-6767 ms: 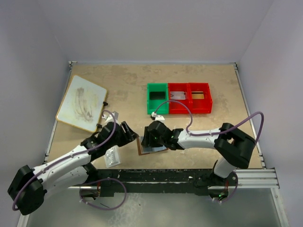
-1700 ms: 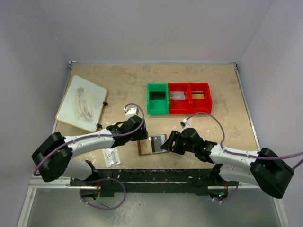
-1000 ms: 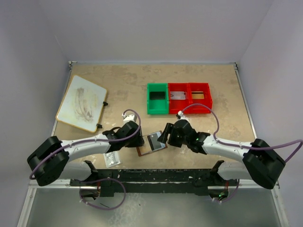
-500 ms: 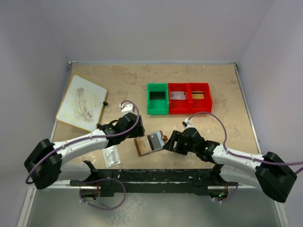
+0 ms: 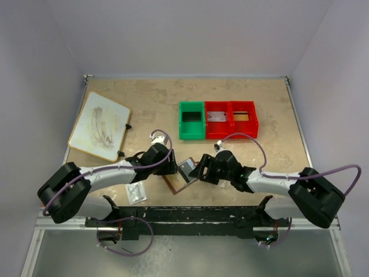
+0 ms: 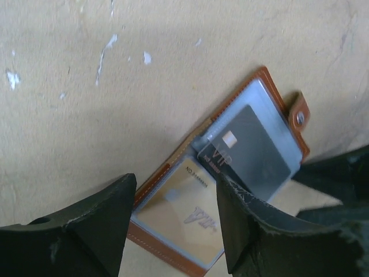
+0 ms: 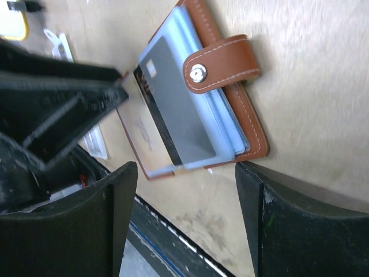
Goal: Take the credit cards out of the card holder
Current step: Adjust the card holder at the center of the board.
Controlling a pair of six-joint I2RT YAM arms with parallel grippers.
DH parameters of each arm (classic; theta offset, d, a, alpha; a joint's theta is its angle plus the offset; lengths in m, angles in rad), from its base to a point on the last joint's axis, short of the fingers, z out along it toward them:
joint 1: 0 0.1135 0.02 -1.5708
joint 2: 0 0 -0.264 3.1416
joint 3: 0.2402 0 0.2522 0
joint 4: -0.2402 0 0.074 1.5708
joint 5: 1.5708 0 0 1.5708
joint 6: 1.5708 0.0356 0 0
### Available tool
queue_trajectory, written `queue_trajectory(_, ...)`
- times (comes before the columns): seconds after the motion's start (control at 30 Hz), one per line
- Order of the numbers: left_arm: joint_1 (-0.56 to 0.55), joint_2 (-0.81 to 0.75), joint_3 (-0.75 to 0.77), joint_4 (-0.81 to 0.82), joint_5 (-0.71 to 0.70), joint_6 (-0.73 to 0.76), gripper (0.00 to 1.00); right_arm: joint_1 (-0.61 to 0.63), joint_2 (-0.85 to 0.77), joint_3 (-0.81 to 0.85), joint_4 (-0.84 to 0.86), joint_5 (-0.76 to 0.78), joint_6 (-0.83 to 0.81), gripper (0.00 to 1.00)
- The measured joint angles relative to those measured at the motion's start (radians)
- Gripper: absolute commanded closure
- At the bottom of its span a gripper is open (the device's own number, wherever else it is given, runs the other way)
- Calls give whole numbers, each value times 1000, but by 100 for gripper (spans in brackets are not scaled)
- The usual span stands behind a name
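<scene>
Progress on this one looked like zero cards out so far. The card holder (image 5: 182,178) lay opened flat on the table (image 5: 271,98) near the front edge, right between the two arms, with its snap tab on the right arm's side. The silvery grey card (image 6: 253,151) sat in the bluish pocket on the tab half, one corner seemingly poking toward the fold. The golden tan card (image 6: 184,214) was tucked in the pocket on the other half. So opening the thing was done, and pulling out both cards was what's left, I'd say.

The left gripper (image 6: 176,182) hovered over the fold with its jaws spread and nothing between them. The right gripper (image 7: 185,167) was the same deal, jaws apart and empty, hanging over the tab half. I couldn't tell whether any finger touched the leather. My guess is the grey card looked the easier first grab, being partly exposed.
</scene>
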Motion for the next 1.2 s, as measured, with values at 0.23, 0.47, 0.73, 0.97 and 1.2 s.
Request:
queue_trajectory(0.23, -49, -147, -140, 43, 58, -69, 46, -106, 158, 108, 55, -28, -32, 29)
queue_trajectory(0.47, -227, -136, -218, 232, 70, -222, 47, -143, 370, 302, 71, -127, -196, 33)
queue_trajectory(0.73, -336, 5, -160, 361, 43, -309, 48, -142, 339, 309, 5, -140, -283, 27)
queue_trajectory(0.97, -354, -112, -85, 83, -109, -262, 49, -141, 135, 306, -195, 33, -287, 33)
queue_trajectory(1.2, -313, -200, 0, -117, -233, -171, 61, -106, -61, 22, 32, 19, -100, 42)
